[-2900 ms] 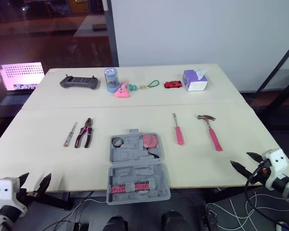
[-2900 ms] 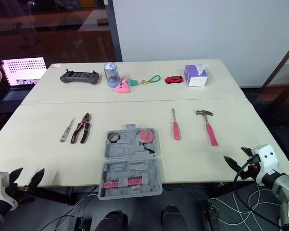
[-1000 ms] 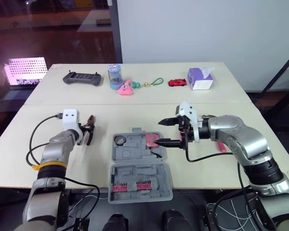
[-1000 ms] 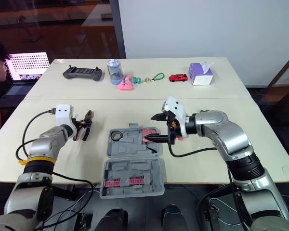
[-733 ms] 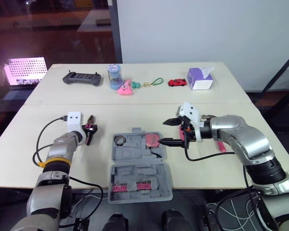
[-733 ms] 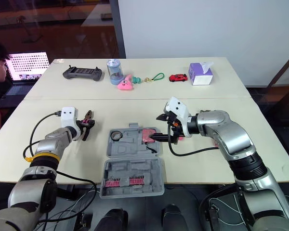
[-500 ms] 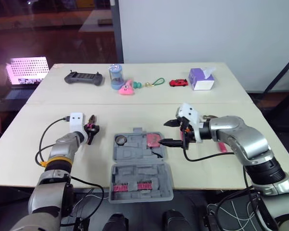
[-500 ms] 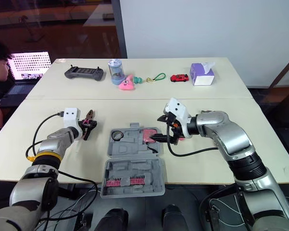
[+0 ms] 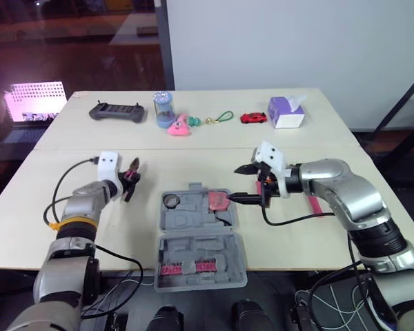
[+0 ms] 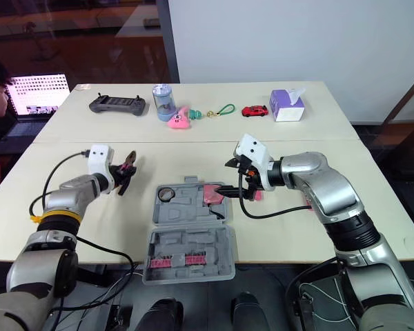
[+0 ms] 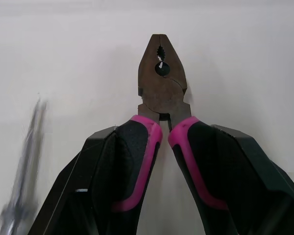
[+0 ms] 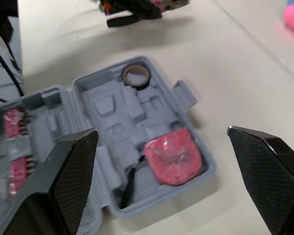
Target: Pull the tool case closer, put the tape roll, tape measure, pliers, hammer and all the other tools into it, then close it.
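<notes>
Your left claw [image 11: 164,133] gripped the pliers [image 11: 161,85] by their pink handles, nose pointing straight ahead of it. Your right claw [image 9: 241,184] stood wide open over the open tool case [image 9: 193,210], with the tape measure [image 9: 217,201] just beside its lower fingertip.

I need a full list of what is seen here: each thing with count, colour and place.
Tool case: one, grey, open, on near table.
Tape roll: one, dark, inside case.
Tape measure: one, pink, inside case.
Pliers: one, pink handles, gripped, left of case.
Screwdriver: one, pink, right of case.
Hammer: one, pink handle, right of case.
Controller: one, dark, far table.
Cup: one, blue, far table.
Toy: one, pink, beside cup.
Keyring: one, green, far table.
Toy car: one, red, far table.
Tissue box: one, purple, far table.
Laptop: one, lit screen, left of tables.
Left fingers: two, black, shut on pliers.
Right fingers: two, black, open by case.
</notes>
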Controlling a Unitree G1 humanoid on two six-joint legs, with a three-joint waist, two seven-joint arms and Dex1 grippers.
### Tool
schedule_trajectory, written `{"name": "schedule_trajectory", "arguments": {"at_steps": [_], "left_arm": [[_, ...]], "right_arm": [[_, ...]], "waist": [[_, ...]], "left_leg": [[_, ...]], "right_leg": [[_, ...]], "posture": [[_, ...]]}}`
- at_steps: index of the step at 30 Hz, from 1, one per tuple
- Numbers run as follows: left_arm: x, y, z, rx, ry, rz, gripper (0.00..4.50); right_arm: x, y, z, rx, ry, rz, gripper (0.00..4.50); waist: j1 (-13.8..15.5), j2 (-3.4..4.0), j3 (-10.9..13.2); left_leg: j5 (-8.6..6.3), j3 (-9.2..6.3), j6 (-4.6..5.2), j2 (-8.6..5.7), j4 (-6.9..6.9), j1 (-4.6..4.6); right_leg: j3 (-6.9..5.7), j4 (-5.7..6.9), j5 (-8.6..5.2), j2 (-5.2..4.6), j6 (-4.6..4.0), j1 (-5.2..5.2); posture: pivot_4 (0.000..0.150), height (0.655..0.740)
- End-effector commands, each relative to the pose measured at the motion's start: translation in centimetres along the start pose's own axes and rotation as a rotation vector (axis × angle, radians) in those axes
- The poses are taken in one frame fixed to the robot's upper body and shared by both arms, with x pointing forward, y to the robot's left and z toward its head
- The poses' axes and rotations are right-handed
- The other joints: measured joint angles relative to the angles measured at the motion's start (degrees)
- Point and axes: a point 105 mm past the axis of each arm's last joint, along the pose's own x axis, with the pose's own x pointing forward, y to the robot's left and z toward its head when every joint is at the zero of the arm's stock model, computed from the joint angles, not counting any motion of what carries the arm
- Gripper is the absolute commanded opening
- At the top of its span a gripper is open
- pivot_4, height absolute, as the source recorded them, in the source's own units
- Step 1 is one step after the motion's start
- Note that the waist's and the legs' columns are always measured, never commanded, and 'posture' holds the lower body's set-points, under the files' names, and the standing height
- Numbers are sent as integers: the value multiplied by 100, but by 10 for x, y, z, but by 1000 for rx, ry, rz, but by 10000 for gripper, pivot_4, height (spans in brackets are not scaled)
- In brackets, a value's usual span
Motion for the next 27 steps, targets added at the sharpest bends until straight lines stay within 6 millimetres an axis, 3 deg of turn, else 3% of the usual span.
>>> {"name": "schedule_trajectory", "arguments": {"at_steps": [1, 6, 11, 16, 27], "left_arm": [[-17, -61, 54, 223, -147, -379, 24240], [-49, -118, 57, 366, -153, -761, 24239], [-73, -155, 27, 456, 13, -1030, 24239], [-82, -167, 21, 483, 49, -1101, 24239], [-78, -168, 21, 492, 46, -1089, 24239]], "right_arm": [[-4, -4, 24, -125, -63, -4, 45000], [4, 19, 40, -123, -131, 192, 45000], [10, 28, 42, -139, -143, 265, 45000], [13, 37, 36, -139, -122, 306, 45000], [18, 55, 23, -56, -116, 349, 45000]], "waist": [[-29, 0, 0], [-173, 4, -1], [-232, 7, 1], [-204, 6, 2], [-213, 6, 2]], "left_leg": [[1, 1, -1, 0, 1, -2], [1, 4, -1, 0, -9, 8], [0, 3, 2, 3, -9, 14], [-1, 2, 4, 3, -4, 12], [-2, 1, 5, 3, -4, 14]], "right_leg": [[0, -1, 1, 0, 1, -2], [6, 0, 0, 1, 1, -1], [8, 8, 0, 5, 0, 1], [7, 8, 0, 5, 0, 5], [7, 8, 0, 5, 0, 6]], "posture": [[1500, 7400], [1500, 7400], [1500, 7400], [1500, 7400], [1500, 7400]]}}
